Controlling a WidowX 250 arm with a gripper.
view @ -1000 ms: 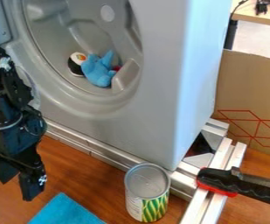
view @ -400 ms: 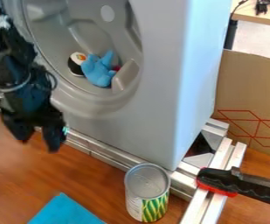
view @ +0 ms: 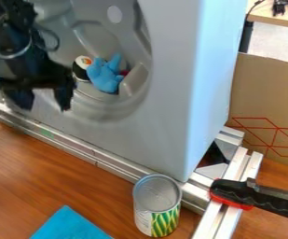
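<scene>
Spread and empty, the hand [view: 45, 104] hangs before the washing machine [view: 171, 93], whose opening's lower rim [view: 106, 101] likely keeps the blue plush toy [view: 105, 77] in

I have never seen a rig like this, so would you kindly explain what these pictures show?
A fixed camera looks down at a slant. At upper left is a black robot arm; its black two-finger gripper hangs open and seemingly empty before a grey moulded housing. A blue plush toy and a black-and-white toy sit in the housing's round hollow. The brown wooden table holds a bright blue cloth and a metal can with a green-and-yellow label, beside silvery metal rails.
</scene>
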